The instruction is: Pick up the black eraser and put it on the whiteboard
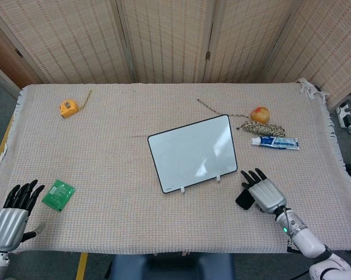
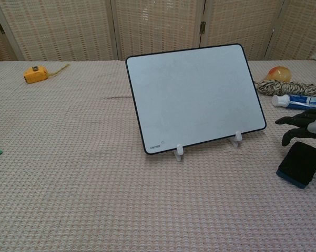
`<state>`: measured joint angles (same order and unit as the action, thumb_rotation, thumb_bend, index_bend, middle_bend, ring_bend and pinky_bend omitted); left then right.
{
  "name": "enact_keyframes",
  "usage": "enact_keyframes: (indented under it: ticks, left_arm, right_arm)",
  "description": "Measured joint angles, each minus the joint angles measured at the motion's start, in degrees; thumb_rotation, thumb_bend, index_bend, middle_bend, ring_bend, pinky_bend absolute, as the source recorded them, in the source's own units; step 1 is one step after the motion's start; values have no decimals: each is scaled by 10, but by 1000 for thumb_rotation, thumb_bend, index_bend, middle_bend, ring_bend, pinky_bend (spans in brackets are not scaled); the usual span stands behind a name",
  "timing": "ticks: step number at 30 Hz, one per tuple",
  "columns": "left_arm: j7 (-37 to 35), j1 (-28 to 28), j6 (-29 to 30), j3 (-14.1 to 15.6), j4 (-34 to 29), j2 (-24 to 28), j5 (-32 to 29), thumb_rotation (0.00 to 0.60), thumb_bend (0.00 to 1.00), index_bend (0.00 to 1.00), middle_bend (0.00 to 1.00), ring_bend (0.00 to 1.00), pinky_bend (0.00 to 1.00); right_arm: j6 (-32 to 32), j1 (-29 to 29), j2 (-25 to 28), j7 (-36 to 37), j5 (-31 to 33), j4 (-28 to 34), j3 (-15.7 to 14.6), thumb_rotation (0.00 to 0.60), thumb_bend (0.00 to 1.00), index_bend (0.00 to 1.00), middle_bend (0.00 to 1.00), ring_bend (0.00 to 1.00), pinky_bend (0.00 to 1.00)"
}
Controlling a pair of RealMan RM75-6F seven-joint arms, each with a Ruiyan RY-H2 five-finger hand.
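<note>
The black eraser (image 2: 300,163) lies flat on the cloth to the right of the whiteboard (image 1: 192,153), which stands propped on small white feet; in the head view only the eraser's left part (image 1: 243,200) shows. My right hand (image 1: 262,192) hovers over the eraser with its fingers spread, and its dark fingertips (image 2: 297,126) reach in just above the eraser's far edge. I cannot tell whether it touches the eraser. My left hand (image 1: 11,217) rests at the table's near-left corner, fingers apart, holding nothing.
A green card (image 1: 58,194) lies by the left hand. A yellow tape measure (image 1: 69,108) sits far left. Behind the right hand are a toothpaste tube (image 1: 274,142), a coil of twine (image 1: 261,128) and an orange fruit (image 1: 259,113).
</note>
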<state>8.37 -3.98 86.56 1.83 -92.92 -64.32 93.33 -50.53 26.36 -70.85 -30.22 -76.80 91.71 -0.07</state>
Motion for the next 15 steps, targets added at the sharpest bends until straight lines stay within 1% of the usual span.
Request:
enact_keyframes:
  ticks: [6,10,13,15]
  left_arm:
    - [0,1,1,-1,0,-1,-1,600,237,0,14,0,0]
    - [3,1,3,-1,0,-1,-2,600,237,0,14,0,0]
    - [3,2,4,-3,0,-2,-3,600,237,0,14,0,0]
    - [2,1,3,-3,0,-1,-4,600,237,0,14,0,0]
  right_arm:
    - [1,5,-11,1,7,-13,-3,600,313,287,0,0,0]
    - [2,9,-23,3,12,-28,-5,600,314,328,0,0,0]
    - [0,11,-30,7,10,-38,-6,600,313,384,0,10,0]
    - [-7,11,-35,9,6,-44,-6,600,314,457,0,36,0]
